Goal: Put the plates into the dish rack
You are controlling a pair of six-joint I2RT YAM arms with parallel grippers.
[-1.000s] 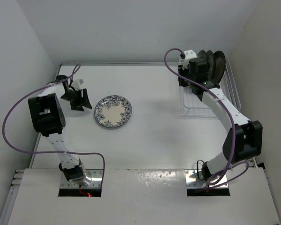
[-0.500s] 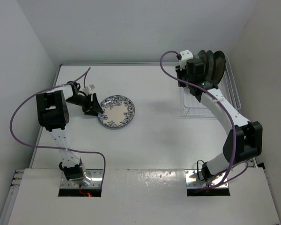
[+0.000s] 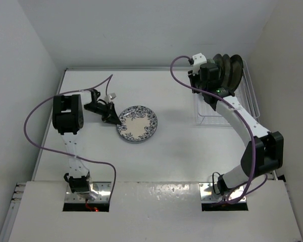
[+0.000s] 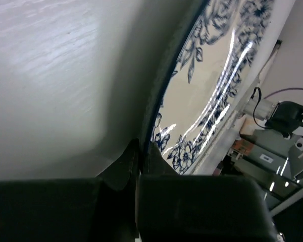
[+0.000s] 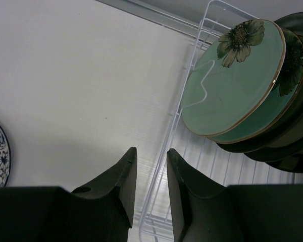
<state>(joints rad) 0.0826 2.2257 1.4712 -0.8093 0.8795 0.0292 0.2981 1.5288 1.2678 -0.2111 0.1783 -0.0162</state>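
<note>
- Clenches the left pincer point(image 4: 139, 151) on the left rim of the white-blue floral plate point(image 3: 137, 124), tilted in the wrist view.
- Drags that plate from nearer the counter's point(image 3: 182, 146) left edge toward its middle, closer to the dish rack point(image 3: 251, 98) than a second ago.
- Holds the right pincer point(image 5: 149, 156) slightly parted and empty at the rack's left wall, by the back right corner.
- Leaves the mint green plates point(image 5: 232, 75) standing racked; likely brings the last plate within reach.
</note>
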